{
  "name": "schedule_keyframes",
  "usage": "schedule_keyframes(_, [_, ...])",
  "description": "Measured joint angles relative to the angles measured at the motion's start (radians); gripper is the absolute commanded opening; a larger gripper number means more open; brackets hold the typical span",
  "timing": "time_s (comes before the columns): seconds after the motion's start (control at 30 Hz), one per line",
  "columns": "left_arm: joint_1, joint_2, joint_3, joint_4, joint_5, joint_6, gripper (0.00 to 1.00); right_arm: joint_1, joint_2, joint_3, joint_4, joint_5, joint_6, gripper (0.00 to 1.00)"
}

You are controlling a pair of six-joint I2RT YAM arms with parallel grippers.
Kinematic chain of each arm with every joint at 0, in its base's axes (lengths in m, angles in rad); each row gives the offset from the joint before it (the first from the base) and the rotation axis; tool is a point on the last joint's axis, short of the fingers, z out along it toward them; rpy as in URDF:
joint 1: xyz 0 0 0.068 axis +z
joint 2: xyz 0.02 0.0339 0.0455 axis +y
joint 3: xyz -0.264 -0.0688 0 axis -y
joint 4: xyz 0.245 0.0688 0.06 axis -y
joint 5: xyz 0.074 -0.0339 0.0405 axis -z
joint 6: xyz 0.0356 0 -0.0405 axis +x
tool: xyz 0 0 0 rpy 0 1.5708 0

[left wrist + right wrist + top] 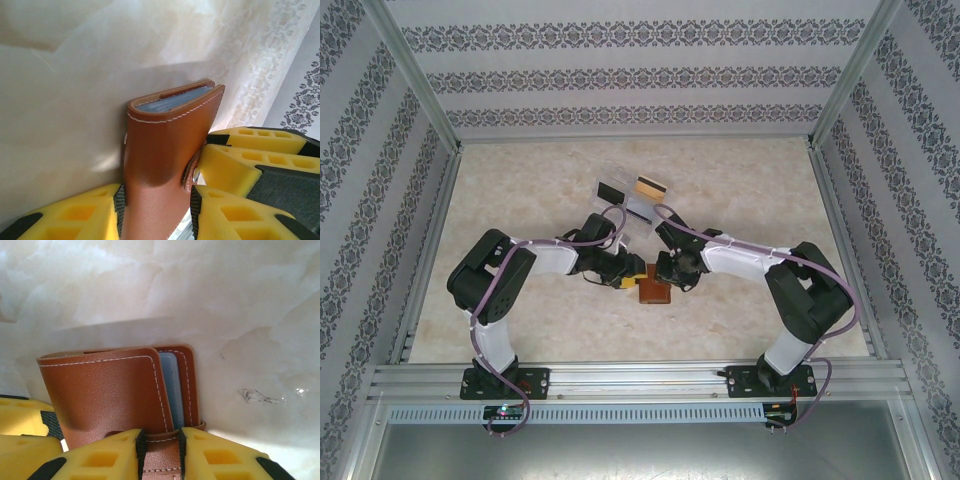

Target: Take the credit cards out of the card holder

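The card holder is a brown leather bifold, folded shut and lying at mid table between both arms. My left gripper is part open around its body, one yellow pad on each side. My right gripper is part open at its brown closure strap. Blue-grey inner pockets show at the holder's edge, also seen as pocket edges from the left wrist. No credit card shows inside it. A yellow-orange card lies in the clear tray behind.
The clear plastic tray also holds dark-striped flat pieces. The right gripper's yellow fingers crowd the holder's right side in the left wrist view. Metal rails and patterned walls enclose the pale marble table.
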Motion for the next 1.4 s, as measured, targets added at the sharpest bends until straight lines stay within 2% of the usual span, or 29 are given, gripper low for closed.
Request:
schedule_keyframes(0.33, [0.003,-0.001,-0.011,0.034,0.012,-0.016,0.44,-0.034,-0.040,-0.075,0.097,-0.062,0.050,0.26])
schedule_keyframes(0.63, [-0.004,-0.052,-0.002,-0.069,-0.118,0.021,0.41,-0.043,-0.059,-0.109,0.140,-0.069,0.091,0.17])
schedule_keyframes(0.97, [-0.024,-0.011,0.035,-0.074,-0.111,0.024,0.37,-0.050,-0.071,-0.140,0.188,-0.079,0.119,0.16])
schedule_keyframes(1.23, [-0.031,0.014,0.075,-0.119,-0.111,0.029,0.39,-0.057,-0.077,-0.159,0.218,-0.092,0.123,0.16])
schedule_keyframes(1.4, [-0.033,0.022,0.083,-0.124,-0.110,0.026,0.27,-0.057,-0.083,-0.166,0.227,-0.093,0.123,0.16])
